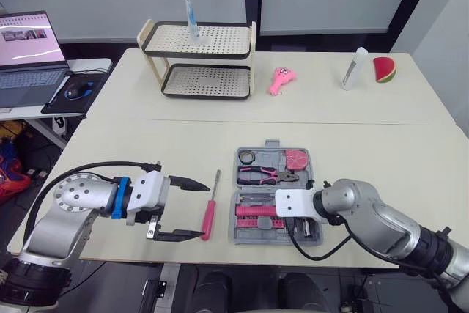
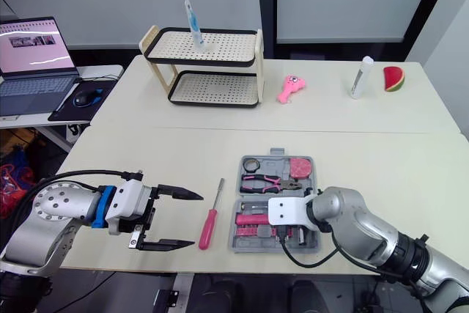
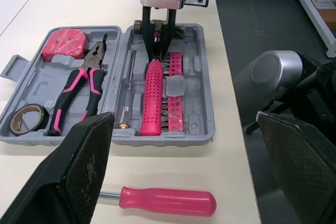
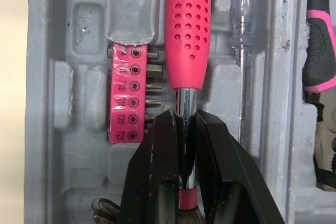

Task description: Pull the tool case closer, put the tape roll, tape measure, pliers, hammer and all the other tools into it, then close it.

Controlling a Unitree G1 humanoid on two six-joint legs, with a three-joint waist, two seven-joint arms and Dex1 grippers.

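The grey tool case (image 1: 316, 181) lies open near the table's front edge. In it are the tape roll (image 1: 249, 156), the pink tape measure (image 1: 295, 157), the pliers (image 1: 262, 175), a pink bit strip (image 4: 127, 98) and the pink-handled hammer (image 1: 253, 210). My right gripper (image 4: 184, 124) is down in the case, shut on the hammer's metal shaft just below the handle (image 4: 187, 24). A pink screwdriver (image 1: 210, 210) lies on the table left of the case. My left gripper (image 1: 204, 210) is open, its fingertips (image 1: 198, 234) well above the table.
At the back of the table stand a two-tier rack (image 1: 198, 60), a pink toy (image 1: 281, 80), a white bottle (image 1: 355, 69) and a watermelon slice (image 1: 384, 69). A laptop (image 1: 29, 56) and mouse (image 1: 75, 91) sit on a side desk to the left.
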